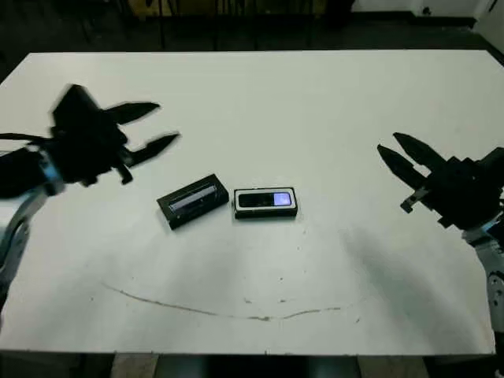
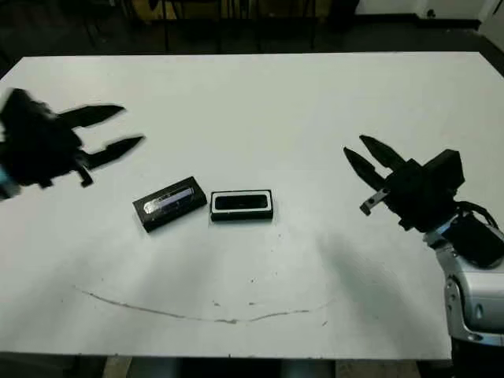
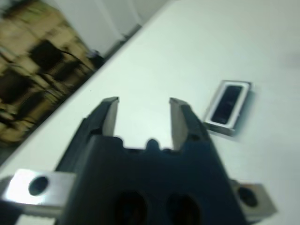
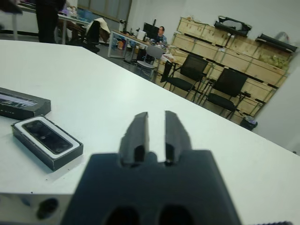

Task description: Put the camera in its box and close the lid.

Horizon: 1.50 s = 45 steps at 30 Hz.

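Centrally, matte camera (image 1: 263, 199) in white-lined box (image 1: 265, 211), glossy-striped lid (image 1: 191, 200) beside, both tools (image 1: 151, 127) (image 1: 400, 153) parted

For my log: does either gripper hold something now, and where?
Nothing is held. The left gripper and the right gripper are both open above the table, apart from the box and lid.

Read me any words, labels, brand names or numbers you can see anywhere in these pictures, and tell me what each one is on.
No text can be read.
Lid: its pale strip shows only a blurred sheen; any print is too small to read.
Box with the camera inside: no legible marks.
Crates beyond the table: nothing readable.
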{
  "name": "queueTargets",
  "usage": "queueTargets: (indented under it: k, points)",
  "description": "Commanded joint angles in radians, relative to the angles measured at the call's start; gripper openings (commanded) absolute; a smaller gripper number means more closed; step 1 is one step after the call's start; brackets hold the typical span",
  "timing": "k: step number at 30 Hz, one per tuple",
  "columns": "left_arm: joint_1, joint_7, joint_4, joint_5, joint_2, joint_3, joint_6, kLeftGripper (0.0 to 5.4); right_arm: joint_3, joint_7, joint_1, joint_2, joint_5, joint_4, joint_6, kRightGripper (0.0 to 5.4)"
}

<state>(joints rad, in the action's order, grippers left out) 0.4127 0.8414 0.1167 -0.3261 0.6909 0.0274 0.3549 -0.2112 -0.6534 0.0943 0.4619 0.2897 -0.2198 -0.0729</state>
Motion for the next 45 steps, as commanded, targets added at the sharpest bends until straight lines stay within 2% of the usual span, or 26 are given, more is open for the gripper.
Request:
queueTargets:
  k: [1,10,11,20,26,31,45]
  points:
    - [0.016,0.044,-0.082,0.002,-0.027,0.028,0.000,3.60,0.005,0.009,-0.018,0.010,0.003,0.006,-0.013,0.00]
    - [0.008,0.096,-0.180,0.002,-0.072,0.024,-0.036,5.31,0.010,0.029,-0.013,0.012,0.003,0.007,-0.015,0.00]
    - [-0.001,0.094,-0.183,0.008,-0.074,0.025,-0.047,5.38,0.012,0.029,-0.014,0.012,0.004,0.010,-0.016,0.00]
    - [-0.061,0.104,-0.201,0.014,-0.076,0.037,-0.049,5.38,0.014,0.036,-0.025,0.022,0.003,0.006,-0.032,0.00]
    - [-0.091,0.095,-0.225,0.048,-0.081,0.050,-0.079,5.38,0.014,0.018,-0.023,0.023,0.008,0.029,-0.003,0.00]
    - [-0.101,0.102,-0.257,0.052,-0.094,0.056,-0.077,5.38,0.012,0.021,-0.027,0.023,0.009,0.027,-0.013,0.00]
    - [-0.104,0.088,-0.367,0.126,-0.136,0.073,-0.190,5.38,0.011,0.010,-0.025,0.029,0.001,0.041,0.011,0.00]
